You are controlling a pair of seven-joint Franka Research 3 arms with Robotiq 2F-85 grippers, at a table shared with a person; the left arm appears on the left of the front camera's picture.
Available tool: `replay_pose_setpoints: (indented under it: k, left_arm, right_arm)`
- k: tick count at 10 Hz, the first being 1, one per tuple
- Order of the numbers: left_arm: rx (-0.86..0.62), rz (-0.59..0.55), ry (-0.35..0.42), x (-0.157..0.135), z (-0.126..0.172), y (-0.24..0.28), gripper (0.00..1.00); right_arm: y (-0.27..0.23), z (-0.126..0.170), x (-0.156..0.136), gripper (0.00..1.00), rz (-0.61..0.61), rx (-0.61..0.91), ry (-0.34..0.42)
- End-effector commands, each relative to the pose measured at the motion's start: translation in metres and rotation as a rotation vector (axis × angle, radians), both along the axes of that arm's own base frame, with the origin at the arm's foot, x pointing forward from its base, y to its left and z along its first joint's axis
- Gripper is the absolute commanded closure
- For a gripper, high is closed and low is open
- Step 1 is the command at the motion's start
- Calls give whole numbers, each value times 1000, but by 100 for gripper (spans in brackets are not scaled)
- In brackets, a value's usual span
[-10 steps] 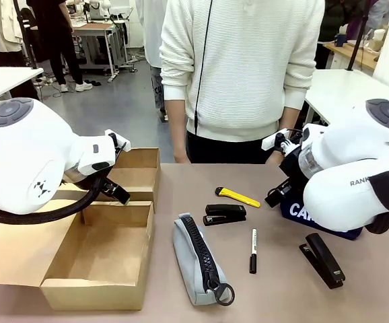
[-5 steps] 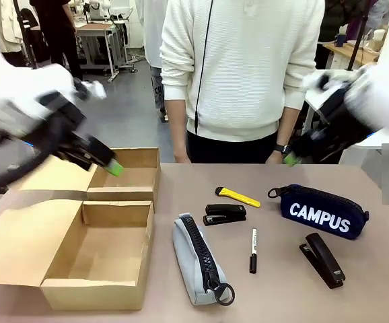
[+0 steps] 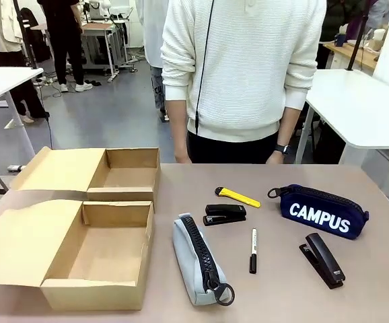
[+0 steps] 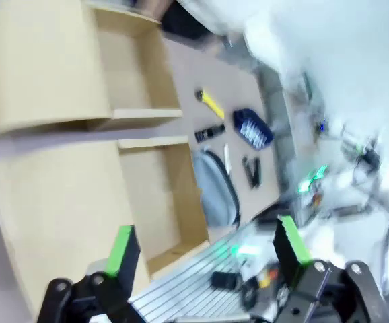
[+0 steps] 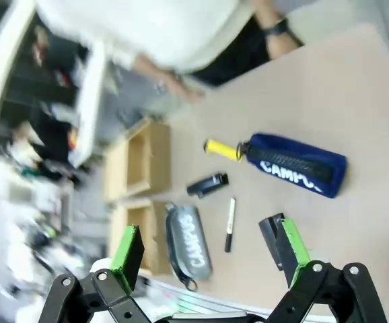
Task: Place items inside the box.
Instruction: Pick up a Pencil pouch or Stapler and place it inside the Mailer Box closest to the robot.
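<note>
In the front view an open cardboard box (image 3: 93, 296) sits at the lower left of the table (image 3: 282, 299). To its right lie a grey pouch (image 3: 196, 259), a yellow knife (image 3: 238, 196), a stapler (image 3: 225, 214), a marker (image 3: 253, 250), a navy pouch (image 3: 322, 212) and a second stapler (image 3: 324, 259). A person (image 3: 241, 74) stands behind. In the left wrist view the left gripper (image 4: 205, 245) has its jaws spread wide and empty, with the box and items well beyond them. In the right wrist view the right gripper (image 5: 209, 245) is likewise spread and empty. The grey pouch and marker show between its jaws, well apart from them.
</note>
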State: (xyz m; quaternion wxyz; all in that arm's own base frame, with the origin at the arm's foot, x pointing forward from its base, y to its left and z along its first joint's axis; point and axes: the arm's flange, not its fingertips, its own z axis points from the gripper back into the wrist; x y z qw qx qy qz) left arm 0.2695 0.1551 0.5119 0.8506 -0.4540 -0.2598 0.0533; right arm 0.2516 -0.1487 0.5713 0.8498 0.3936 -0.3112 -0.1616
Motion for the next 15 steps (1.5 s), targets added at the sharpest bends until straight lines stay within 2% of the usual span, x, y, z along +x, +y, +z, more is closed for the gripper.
replay_pose_setpoints:
  k: [1,3,4,10,11,13,14,15]
  left_arm:
    - [-321,302,36,2,-57,33,0]
    - [-437,403,113,1,-88,42,0]
    - [-246,261,92,-16,-59,77,0]
    - [-246,261,92,-16,-59,77,0]
    - [-246,261,92,-16,-59,77,0]
    - [-246,261,92,-16,-59,77,0]
    - [-246,261,92,-16,-59,77,0]
    - [-246,261,92,-16,-59,77,0]
  right_arm:
    - [-41,-106,-30,0,-153,321,-31]
    - [-66,-150,-53,0,-259,420,22]
    - [-98,-65,-28,0,-190,286,23]
    - [-98,-65,-28,0,-190,286,23]
    - [-91,-59,-25,0,-194,283,51]
    - [-13,-43,16,0,77,-31,101]
    - [25,-42,36,0,239,-111,104]
    - [57,-47,56,0,339,-191,126]
